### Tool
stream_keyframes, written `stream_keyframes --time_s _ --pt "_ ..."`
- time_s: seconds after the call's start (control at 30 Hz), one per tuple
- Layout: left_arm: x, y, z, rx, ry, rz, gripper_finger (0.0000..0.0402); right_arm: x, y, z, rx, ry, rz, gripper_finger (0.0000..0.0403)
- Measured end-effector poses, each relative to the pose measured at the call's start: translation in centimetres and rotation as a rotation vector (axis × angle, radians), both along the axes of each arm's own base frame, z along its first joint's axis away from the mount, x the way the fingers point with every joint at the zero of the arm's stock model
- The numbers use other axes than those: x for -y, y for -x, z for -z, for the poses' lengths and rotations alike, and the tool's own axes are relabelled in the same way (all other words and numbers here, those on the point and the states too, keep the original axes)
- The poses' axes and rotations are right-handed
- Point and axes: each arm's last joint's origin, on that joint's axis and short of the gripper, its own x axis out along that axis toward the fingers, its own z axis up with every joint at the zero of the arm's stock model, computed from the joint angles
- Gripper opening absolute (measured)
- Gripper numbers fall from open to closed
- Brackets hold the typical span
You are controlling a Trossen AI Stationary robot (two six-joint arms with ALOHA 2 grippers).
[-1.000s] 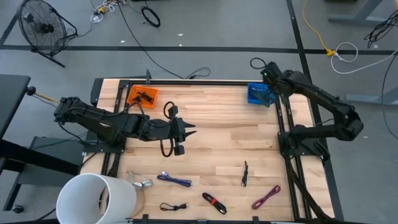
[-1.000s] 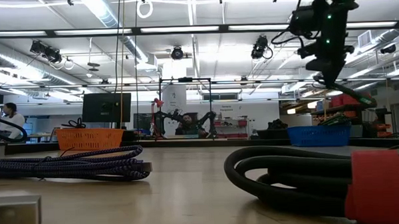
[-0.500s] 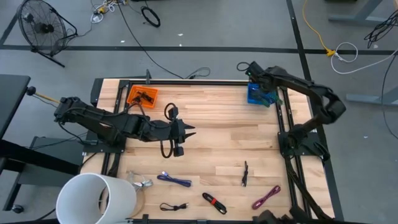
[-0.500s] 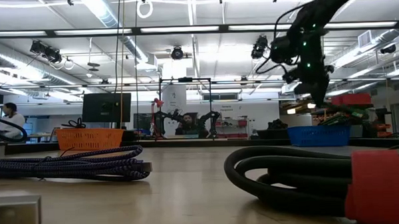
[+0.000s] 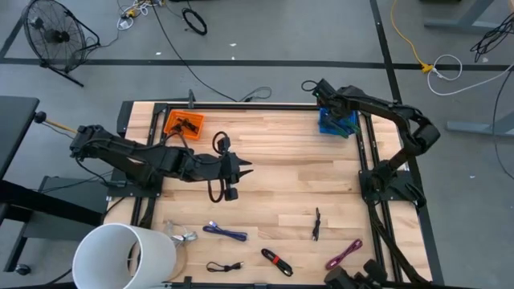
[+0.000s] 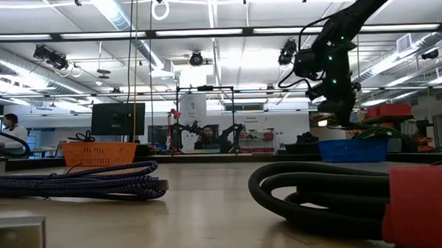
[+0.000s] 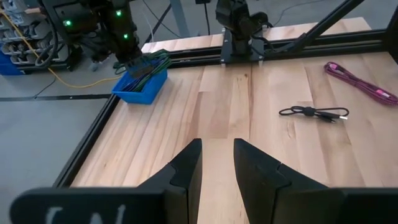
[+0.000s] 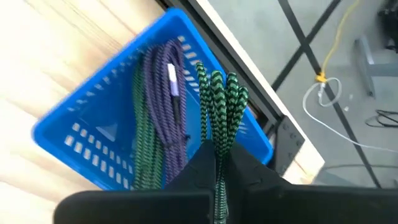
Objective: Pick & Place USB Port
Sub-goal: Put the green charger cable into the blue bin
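I had the right gripper [image 8: 216, 163] at the upper right of the high view, over the blue basket [image 5: 331, 124], fingers pinched on a green-and-black braided cable [image 8: 219, 106] that hung above the basket's far side. A purple cable [image 8: 163, 93] already lay inside. The left gripper [image 7: 216, 163] waited near the middle-left of the table [image 5: 281, 177], its fingers slightly apart and holding nothing. Lower in the high view, more cables sat on the wood: a purple one [image 5: 226, 232], a black-and-red one [image 5: 275, 261] and a magenta one [image 5: 344, 255].
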Motion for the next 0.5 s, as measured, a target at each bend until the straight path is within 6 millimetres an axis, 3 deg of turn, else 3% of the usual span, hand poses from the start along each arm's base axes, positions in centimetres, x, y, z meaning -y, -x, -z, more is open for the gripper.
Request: stream_keyframes --time_s 0.13,0.5 --pt "-0.2 -0.04 0.0 -0.001 0.0 -0.007 0.0096 0.17 -0.29 -0.02 0.047 -0.001 -0.014 0.001" --pt "-0.22 0.09 0.24 -0.025 0.004 -0.012 0.0096 0.24 -0.43 -0.03 0.076 -0.003 -0.012 0.0081"
